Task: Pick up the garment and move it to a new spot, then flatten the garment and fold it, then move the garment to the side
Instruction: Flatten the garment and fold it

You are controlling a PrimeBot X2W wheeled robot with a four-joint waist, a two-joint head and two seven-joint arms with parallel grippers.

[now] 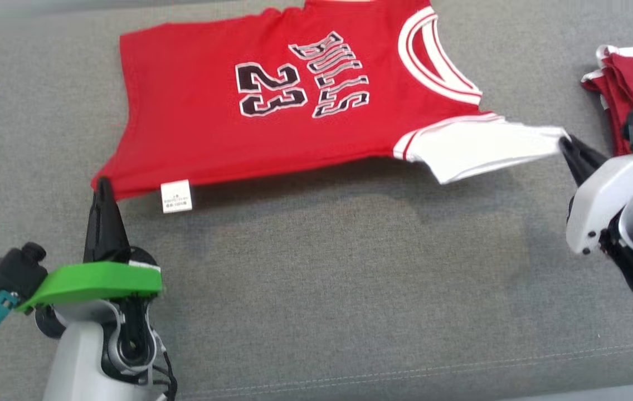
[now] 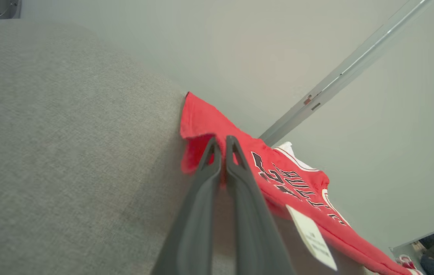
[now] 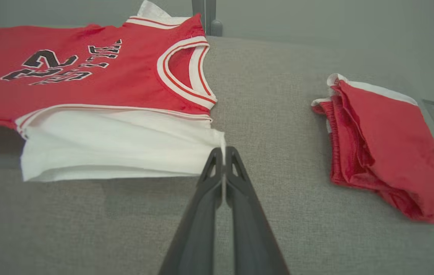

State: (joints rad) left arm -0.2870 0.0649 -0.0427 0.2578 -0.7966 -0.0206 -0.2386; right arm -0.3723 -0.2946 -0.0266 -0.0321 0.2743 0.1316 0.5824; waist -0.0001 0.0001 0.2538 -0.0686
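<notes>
Pinching the jersey (image 1: 194, 111) at both ends: left end effector (image 1: 103, 186) clamps its hem corner at 8 o'clock, right end effector (image 1: 566, 143) its white sleeve (image 1: 478, 145) at 3 o'clock, jersey spread toward 12 on gray fabric (image 1: 322, 278).

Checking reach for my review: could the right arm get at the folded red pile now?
Probably not yet: the folded red pile lies near, but the right gripper is shut on the jersey.

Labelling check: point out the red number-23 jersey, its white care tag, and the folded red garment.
red number-23 jersey (image 1: 277, 139), head view, plain red fabric beside the number.
white care tag (image 1: 176, 196), head view, tag's middle.
folded red garment (image 3: 389, 149), right wrist view, top layer's middle.
</notes>
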